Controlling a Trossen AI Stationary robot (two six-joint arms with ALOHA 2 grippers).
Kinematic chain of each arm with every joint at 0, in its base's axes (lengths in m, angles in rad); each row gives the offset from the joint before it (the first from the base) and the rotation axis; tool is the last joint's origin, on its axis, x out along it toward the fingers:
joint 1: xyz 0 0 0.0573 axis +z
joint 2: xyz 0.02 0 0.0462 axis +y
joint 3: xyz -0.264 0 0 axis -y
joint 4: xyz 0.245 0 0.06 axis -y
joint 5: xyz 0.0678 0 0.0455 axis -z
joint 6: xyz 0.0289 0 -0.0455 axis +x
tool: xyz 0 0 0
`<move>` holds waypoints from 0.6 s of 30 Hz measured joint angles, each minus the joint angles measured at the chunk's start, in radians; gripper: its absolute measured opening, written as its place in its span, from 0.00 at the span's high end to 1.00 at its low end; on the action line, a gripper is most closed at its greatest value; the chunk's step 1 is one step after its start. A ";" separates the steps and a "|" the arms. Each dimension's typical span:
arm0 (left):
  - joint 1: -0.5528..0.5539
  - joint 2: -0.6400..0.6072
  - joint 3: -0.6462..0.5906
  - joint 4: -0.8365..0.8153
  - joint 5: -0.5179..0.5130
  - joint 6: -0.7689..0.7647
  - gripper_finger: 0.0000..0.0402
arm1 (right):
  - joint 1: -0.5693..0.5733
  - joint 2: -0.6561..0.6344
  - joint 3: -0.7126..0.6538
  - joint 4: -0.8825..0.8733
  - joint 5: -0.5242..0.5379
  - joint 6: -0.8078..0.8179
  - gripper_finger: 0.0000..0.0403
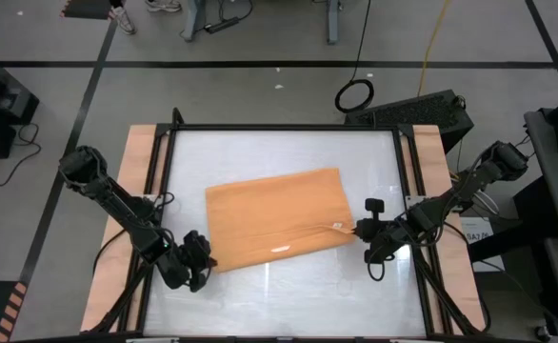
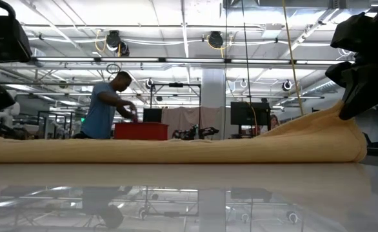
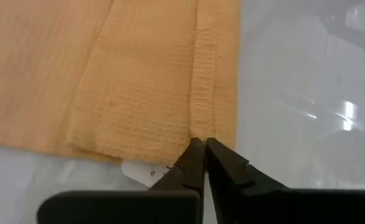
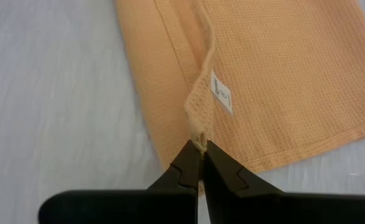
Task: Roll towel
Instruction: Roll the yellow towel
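The white worktop [image 2: 189,193] is seen nearest, with the towel [image 1: 277,217] spread flat across its middle. The towel's near edge is pinched at both corners: by the left gripper [image 3: 202,146] with fingers closed on it, and by the right gripper [image 4: 200,146], likewise clamped. Farther back, a person [image 2: 105,106] is seen.

1. We see the towel [image 2: 176,149] stretched flat across the white table [image 2: 189,200].
2. At one end its fabric rises to a dark gripper [image 2: 360,106], pinched shut on it.
3. Far behind, a person [image 2: 108,106] bends over a red bin [image 2: 141,131].
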 joint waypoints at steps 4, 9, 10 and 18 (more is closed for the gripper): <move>0.000 -0.008 0.015 0.006 -0.042 0.074 0.98 | 0.000 0.000 0.000 0.000 0.000 0.000 1.00; 0.000 -0.034 0.038 0.000 -0.084 0.142 0.99 | 0.000 0.000 0.000 0.000 -0.001 0.001 1.00; 0.000 -0.044 0.042 -0.015 -0.087 0.151 0.99 | 0.000 0.000 0.000 0.000 -0.002 0.001 1.00; 0.024 -0.093 0.046 -0.343 -0.097 0.010 1.00 | 0.000 0.000 0.000 0.001 -0.005 0.000 1.00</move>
